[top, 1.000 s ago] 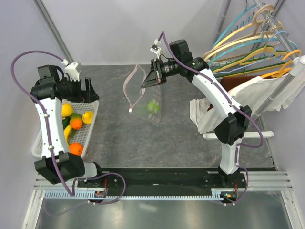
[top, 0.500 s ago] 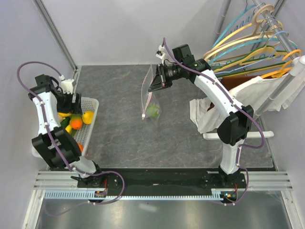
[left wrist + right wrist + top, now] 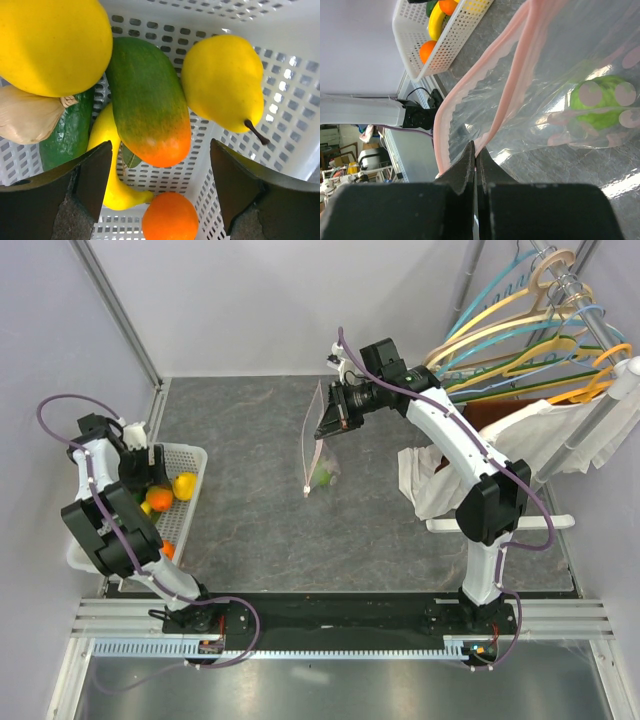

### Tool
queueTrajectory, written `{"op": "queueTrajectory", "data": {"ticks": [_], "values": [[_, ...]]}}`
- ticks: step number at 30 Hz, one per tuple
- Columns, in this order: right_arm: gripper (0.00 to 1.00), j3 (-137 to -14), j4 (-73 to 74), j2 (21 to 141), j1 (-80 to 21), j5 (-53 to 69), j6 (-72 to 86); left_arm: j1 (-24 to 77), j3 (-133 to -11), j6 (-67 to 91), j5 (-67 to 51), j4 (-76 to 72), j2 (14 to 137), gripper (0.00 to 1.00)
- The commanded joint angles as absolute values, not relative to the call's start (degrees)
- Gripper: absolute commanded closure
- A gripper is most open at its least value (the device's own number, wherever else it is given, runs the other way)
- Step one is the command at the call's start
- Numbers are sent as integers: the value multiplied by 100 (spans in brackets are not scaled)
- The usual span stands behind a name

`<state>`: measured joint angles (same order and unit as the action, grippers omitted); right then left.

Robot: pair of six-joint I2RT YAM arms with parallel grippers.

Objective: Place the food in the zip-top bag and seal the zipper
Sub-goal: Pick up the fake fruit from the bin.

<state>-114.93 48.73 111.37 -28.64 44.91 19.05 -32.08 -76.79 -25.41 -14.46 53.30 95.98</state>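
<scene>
Progress: one green fruit (image 3: 600, 102) in the bag (image 3: 318, 445), right fingers (image 3: 460, 175) clamped on its unsealed zipper (image 3: 465, 95); left fingers (image 3: 90, 170) apart over remaining fruit (image 3: 147, 110) in the basket (image 3: 295, 100).

Bright even light, seemingly overhead; glare streaks the zip-top bag (image 3: 560, 75).

The white perforated plastic basket (image 3: 188, 515) sits at the left edge of the grey table (image 3: 250, 530), holding orange, yellow and green fruit pieces (image 3: 147, 105) beneath the left gripper (image 3: 160, 167). Mid-table, the clear dotted zip-top bag (image 3: 316, 440) hangs from the right gripper (image 3: 327, 428), with a round green fruit (image 3: 322, 477) in its bottom.
</scene>
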Motion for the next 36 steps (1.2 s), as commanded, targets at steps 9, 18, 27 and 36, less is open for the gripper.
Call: {"op": "queueTrajectory", "data": {"ticks": [9, 18, 27, 36], "values": [[100, -11558, 4887, 10925, -2883, 4430, 1793, -3243, -7472, -1687, -1020, 4395, 10177, 18], [100, -11566, 4887, 10977, -2892, 4438, 1793, -3252, -7242, -1731, -1098, 4289, 10257, 15], [100, -11549, 4878, 10934, -2892, 4438, 1775, -3243, -7443, -1714, -1537, 4552, 10169, 44], [100, -11452, 4869, 10916, -2883, 4377, 1793, -3226, -8470, -1696, -2090, 5536, 8923, 52]]}}
